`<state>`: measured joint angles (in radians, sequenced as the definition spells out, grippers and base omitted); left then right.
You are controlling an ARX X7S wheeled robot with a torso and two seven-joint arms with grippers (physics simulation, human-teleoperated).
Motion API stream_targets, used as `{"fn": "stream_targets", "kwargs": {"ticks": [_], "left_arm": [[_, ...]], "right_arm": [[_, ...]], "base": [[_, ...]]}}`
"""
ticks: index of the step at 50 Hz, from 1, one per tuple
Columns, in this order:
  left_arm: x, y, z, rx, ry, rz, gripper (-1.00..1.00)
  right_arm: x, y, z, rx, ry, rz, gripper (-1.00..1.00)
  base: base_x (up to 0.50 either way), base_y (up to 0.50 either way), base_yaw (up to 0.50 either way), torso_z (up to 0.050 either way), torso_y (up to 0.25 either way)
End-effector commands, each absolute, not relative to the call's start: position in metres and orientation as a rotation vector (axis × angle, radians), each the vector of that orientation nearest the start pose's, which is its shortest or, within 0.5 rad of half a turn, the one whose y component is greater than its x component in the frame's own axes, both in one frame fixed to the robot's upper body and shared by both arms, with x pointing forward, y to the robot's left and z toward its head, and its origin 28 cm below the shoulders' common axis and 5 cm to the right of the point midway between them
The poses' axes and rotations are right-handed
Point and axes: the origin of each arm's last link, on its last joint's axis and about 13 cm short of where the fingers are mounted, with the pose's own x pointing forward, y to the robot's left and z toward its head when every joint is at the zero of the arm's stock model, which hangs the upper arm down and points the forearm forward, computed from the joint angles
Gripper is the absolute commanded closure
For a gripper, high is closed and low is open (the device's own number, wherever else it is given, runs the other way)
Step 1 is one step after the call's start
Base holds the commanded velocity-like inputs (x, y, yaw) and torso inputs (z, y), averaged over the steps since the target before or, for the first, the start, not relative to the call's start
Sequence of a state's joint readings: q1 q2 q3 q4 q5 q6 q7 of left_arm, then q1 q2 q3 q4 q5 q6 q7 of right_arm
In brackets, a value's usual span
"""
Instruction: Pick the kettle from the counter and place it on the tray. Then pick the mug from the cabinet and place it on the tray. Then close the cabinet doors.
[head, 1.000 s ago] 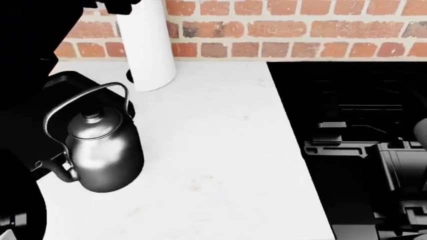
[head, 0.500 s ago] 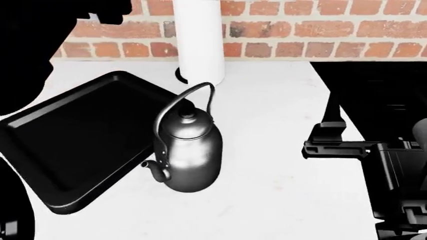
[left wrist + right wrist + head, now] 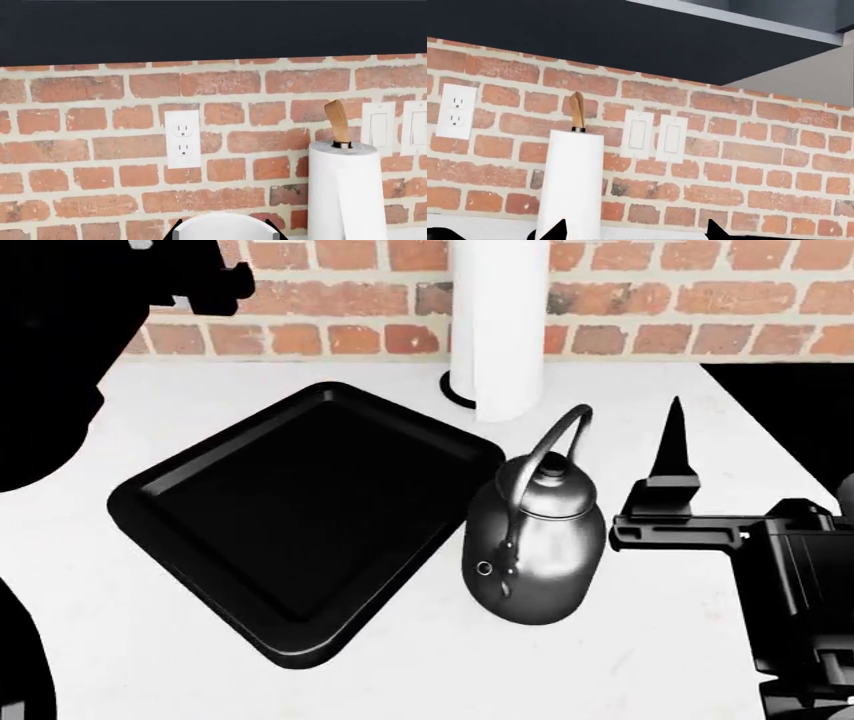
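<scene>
The silver kettle stands upright on the white counter, just off the right corner of the black tray, which has nothing on it. My right gripper is open a little to the kettle's right, not touching it; in the right wrist view the right gripper has nothing between its fingertips. My left arm is raised at the left. In the left wrist view my left gripper is shut on a white rounded thing, by its look the mug.
A tall white paper-towel roll stands at the brick wall behind the kettle. The black stovetop lies to the right. A dark cabinet hangs above the wall; its doors do not show. An outlet and switches are on the wall.
The head view has swung left, so the tray came into view. The kettle now stands close beside my right gripper. The kettle still rests on the counter.
</scene>
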<state>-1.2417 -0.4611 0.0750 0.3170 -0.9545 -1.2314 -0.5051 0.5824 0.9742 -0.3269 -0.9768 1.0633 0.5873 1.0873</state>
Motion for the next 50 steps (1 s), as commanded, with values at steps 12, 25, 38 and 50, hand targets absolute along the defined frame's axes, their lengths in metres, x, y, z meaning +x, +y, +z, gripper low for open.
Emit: {"fn": "stream_targets", "kwargs": {"ticks": [12,25,38,50], "left_arm": [[0.279,0.257,0.331,0.047,-0.196,-0.063,1.00],[0.281,0.258,0.328,0.051,-0.185,-0.061,1.00],[0.287,0.250,0.315,0.062,-0.166,-0.136,1.00],[0.311,0.226,0.278,0.050,-0.089,-0.262,1.00]], "right_arm": [[0.163,-0.142,0.303,-0.203,-0.456,-0.182,-1.00],[0.156,-0.143,0.319,-0.223,-0.511,-0.205,-1.00],[0.161,-0.143,0.313,-0.213,-0.507,-0.214,-1.00],[0.162,-0.140,0.308,-0.221,-0.501,-0.198,-1.00]], "base": [[0.00,0.00,0.00,0.000,0.001],[0.27,0.00,0.00,0.000,0.001],[0.23,0.00,0.00,0.000,0.002],[0.00,0.00,0.00,0.000,0.000]]}}
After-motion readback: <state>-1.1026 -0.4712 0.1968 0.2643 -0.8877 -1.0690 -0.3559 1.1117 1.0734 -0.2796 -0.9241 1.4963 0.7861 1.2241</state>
